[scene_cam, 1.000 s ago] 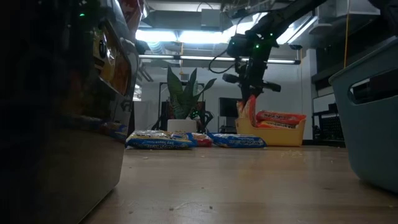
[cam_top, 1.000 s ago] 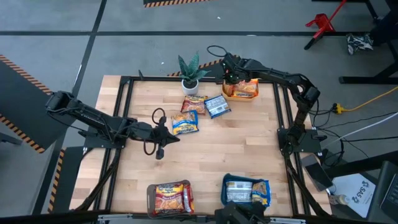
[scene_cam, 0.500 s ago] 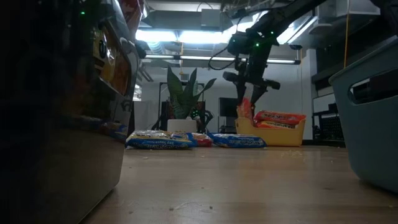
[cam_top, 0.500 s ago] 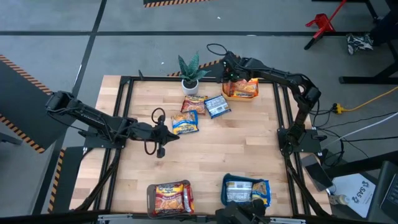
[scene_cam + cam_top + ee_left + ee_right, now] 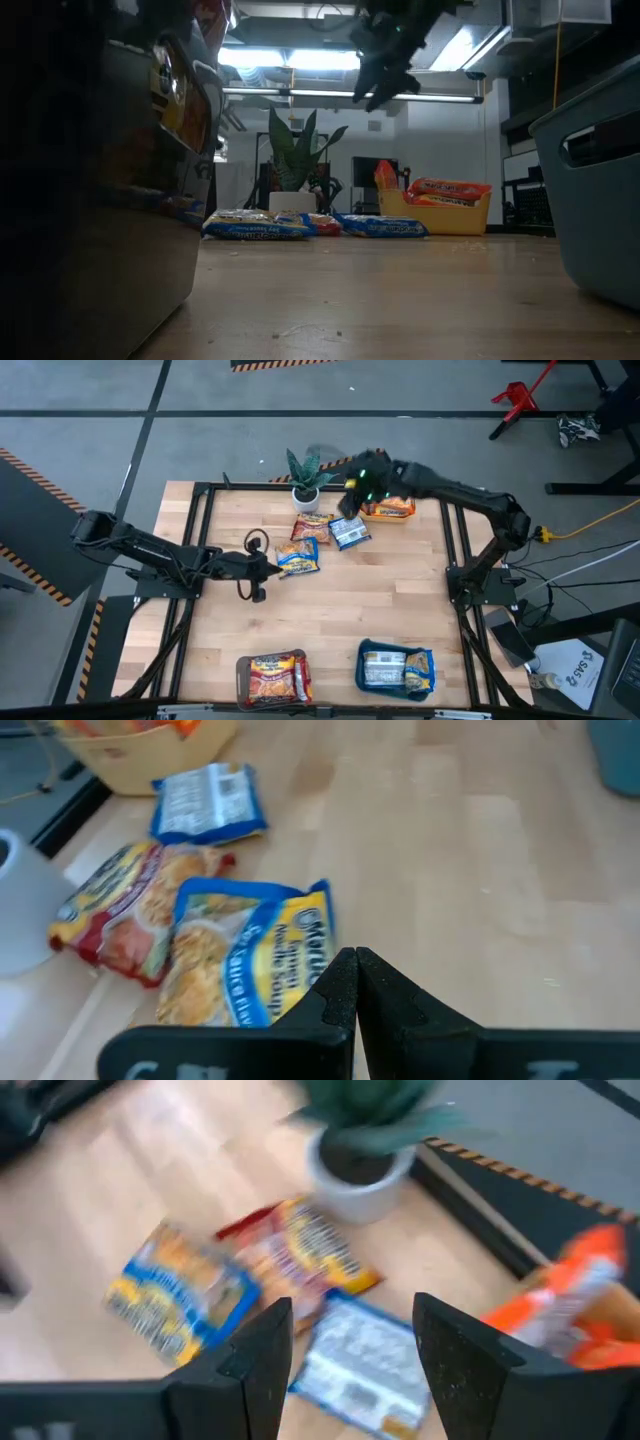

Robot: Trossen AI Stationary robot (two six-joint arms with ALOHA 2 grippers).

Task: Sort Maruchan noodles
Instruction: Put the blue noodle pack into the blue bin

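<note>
Three Maruchan noodle packets lie flat on the wooden table: a blue-and-yellow one (image 5: pixel 298 557) (image 5: pixel 250 960), a red one (image 5: pixel 311 525) (image 5: pixel 300 1250) and a blue-and-white one (image 5: pixel 349 530) (image 5: pixel 365 1365). My left gripper (image 5: pixel 270 566) (image 5: pixel 355 965) is shut, just left of the blue-and-yellow packet and apart from it. My right gripper (image 5: pixel 352 495) (image 5: pixel 350 1345) hangs open, high above the blue-and-white packet and holding nothing. An orange packet (image 5: pixel 385 178) stands leaning in the left end of the yellow tray (image 5: pixel 388 507).
A potted plant (image 5: pixel 305 480) stands at the far edge beside the loose packets. Near the front edge stand a brown tray (image 5: pixel 272 678) with red packets and a teal tray (image 5: pixel 395 667) with blue ones. Bare wood lies between them and the loose packets.
My right gripper has opened and let go of the orange packet, which stays propped in the yellow tray's left end. It has then risen and swung toward the table's left, over the loose packets. My left gripper has edged slightly toward the far edge.
</note>
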